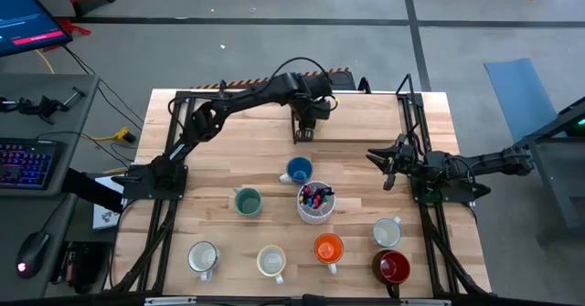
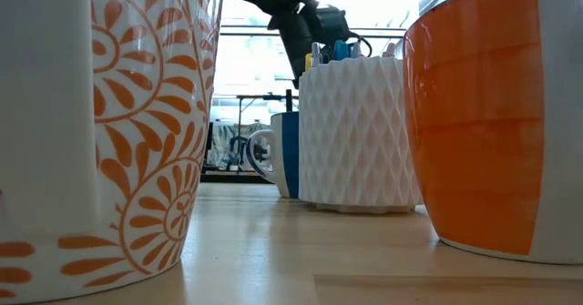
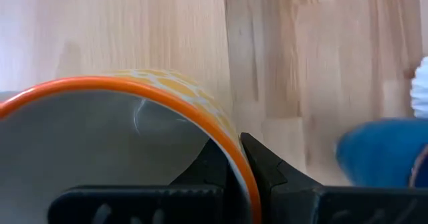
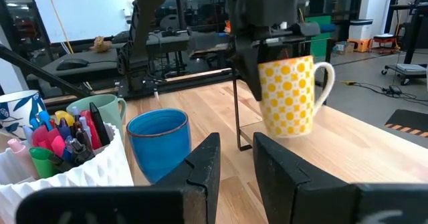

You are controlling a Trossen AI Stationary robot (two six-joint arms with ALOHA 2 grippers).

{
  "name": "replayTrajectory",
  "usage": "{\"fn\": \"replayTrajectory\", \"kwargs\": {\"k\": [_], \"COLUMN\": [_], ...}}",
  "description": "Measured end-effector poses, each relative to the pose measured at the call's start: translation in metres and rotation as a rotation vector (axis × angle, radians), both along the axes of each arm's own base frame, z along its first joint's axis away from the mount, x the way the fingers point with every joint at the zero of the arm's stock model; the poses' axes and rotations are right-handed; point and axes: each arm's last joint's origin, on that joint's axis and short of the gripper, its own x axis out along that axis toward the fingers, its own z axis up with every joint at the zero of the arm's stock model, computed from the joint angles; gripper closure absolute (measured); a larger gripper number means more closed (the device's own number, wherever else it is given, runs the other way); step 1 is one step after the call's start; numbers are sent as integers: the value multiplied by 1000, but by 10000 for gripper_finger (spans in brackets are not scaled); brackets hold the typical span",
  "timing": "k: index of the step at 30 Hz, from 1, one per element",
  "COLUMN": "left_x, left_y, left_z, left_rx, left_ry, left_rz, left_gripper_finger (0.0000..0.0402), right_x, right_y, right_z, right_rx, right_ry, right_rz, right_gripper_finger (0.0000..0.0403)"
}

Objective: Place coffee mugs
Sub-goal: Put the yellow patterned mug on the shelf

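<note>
My left gripper (image 1: 304, 132) (image 3: 237, 150) is over the far middle of the table, shut on a white mug with yellow dots and an orange rim (image 4: 291, 93). In the high view the gripper hides this mug. On the table stand a blue mug (image 1: 299, 170), a teal mug (image 1: 247, 201), an orange mug (image 1: 328, 248), a dark red mug (image 1: 391, 267), a white mug (image 1: 387, 232) and two pale mugs (image 1: 203, 258) (image 1: 271, 261), each on its base. My right gripper (image 1: 388, 164) (image 4: 234, 164) waits at the right, open, with nothing between its fingers. My left gripper pinches the dotted mug's rim (image 3: 231, 134), one finger (image 3: 207, 164) inside the mug and one (image 3: 264, 160) outside. The fingers come from above, slanting down, on the side away from the handle (image 4: 328, 77). The mug hangs below them, a little tilted, mouth up.
A white ribbed cup full of coloured pens (image 1: 315, 203) stands mid-table beside the blue mug. Black frame bars (image 1: 407, 114) run along both sides. Bare wood (image 1: 366, 128) lies at the far right of the tabletop.
</note>
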Motion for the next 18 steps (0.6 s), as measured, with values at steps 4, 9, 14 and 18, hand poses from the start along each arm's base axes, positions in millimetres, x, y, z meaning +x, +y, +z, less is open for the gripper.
{"fn": "replayTrajectory", "kwargs": {"k": [4, 9, 14, 18], "left_x": [3, 4, 5, 5], "left_y": [0, 0, 0, 1], "left_z": [-7, -9, -8, -8], "left_rx": [-6, -8, -3, 17], "left_ry": [10, 9, 0, 4], "left_rz": [5, 2, 3, 11], "left_gripper_finger": [394, 394, 361, 333], "right_x": [0, 0, 0, 0], "right_y": [0, 0, 0, 0], "right_z": [0, 0, 0, 0], "right_rx": [0, 1, 2, 3], "right_ry": [0, 0, -1, -1], "right_rz": [0, 0, 0, 6], "right_gripper_finger": [327, 327, 327, 327]}}
